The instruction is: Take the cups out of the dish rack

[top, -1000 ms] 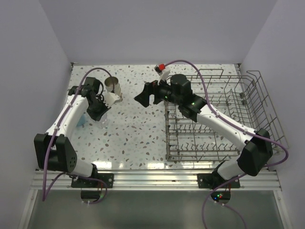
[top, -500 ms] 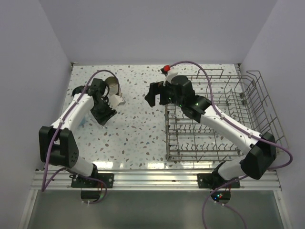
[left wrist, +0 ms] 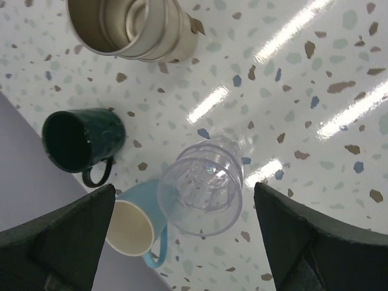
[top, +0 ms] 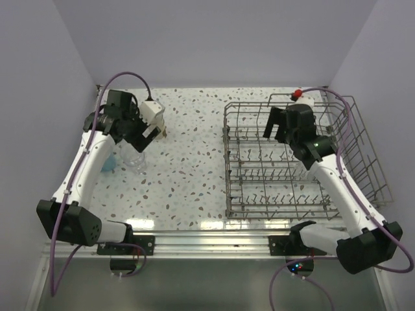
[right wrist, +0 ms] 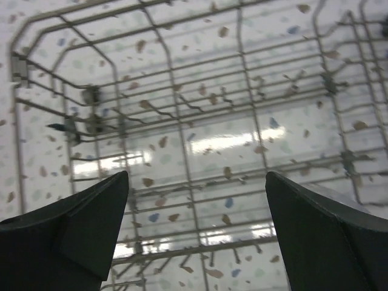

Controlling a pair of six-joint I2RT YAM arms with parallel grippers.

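left pincer spread wide, gripping nothing, above clear glass tumbler | right pincer spread wide, empty, over dish rack by right edge of desk | cups at desk's far-left corner: tumbler upright just beside light blue mug; dark teal mug and metallic tumblers near
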